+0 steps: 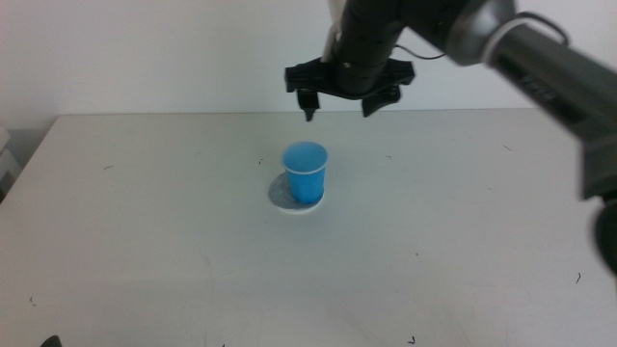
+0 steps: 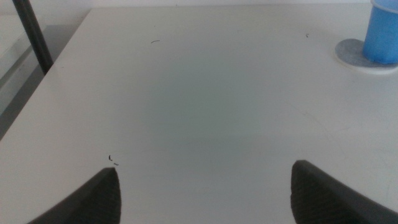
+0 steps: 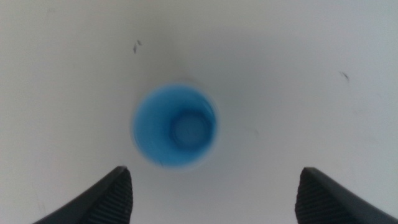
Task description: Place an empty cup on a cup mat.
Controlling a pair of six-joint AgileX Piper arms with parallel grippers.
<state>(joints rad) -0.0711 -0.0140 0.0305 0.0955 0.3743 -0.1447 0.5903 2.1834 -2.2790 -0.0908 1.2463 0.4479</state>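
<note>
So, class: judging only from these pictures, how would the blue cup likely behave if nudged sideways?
The cup looks empty in the right wrist view, so it is probably light and would slide or tip easily. It is tall, tapering to a narrower base, which favours tipping. It stands off-centre on the cup mat, so it might slip off the edge.

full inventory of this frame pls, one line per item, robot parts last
cup: 1, bright blue, upright on the cup mat, offset toward its right edge in the middle view; looks empty from above.
cup mat: 1, mottled grey disc with white edge, near the table centre, under the cup.
table: 1, white, a few small dark marks.
dark post: 1, black, beyond the table edge in the left wrist view.
right hand: 1, black, hanging above the cup, apart from it, jaws open.
left hand: 1, dark, raised over bare table away from the cup, jaws open.
</note>
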